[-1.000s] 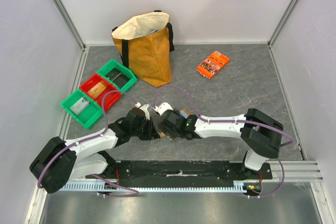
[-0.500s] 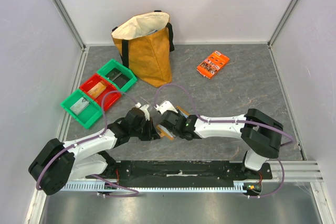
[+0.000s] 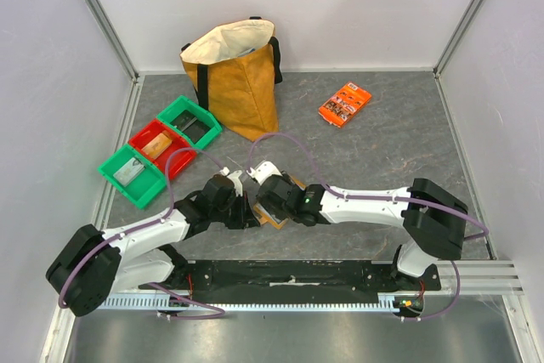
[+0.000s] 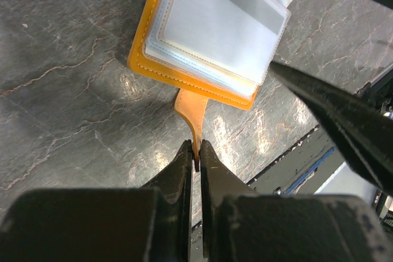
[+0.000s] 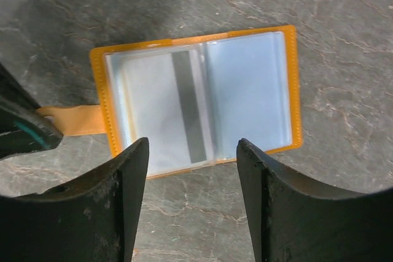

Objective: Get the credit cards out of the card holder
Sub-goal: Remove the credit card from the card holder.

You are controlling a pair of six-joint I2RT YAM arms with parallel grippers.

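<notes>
The left gripper (image 4: 198,151) pinches the strap (image 4: 190,107) of the open card holder (image 4: 212,35). The right gripper (image 5: 192,151) hangs spread above it.

Your card holder (image 5: 199,99) lies open and flat on the counter (image 5: 344,29), tan-orange cover down and clear, pale blue-grey pockets facing up. Its strap tab (image 5: 73,121) sticks out from one side. One pale credit card (image 5: 153,108) with a dark stripe sits inside a pocket; you can't make out any others.
</notes>
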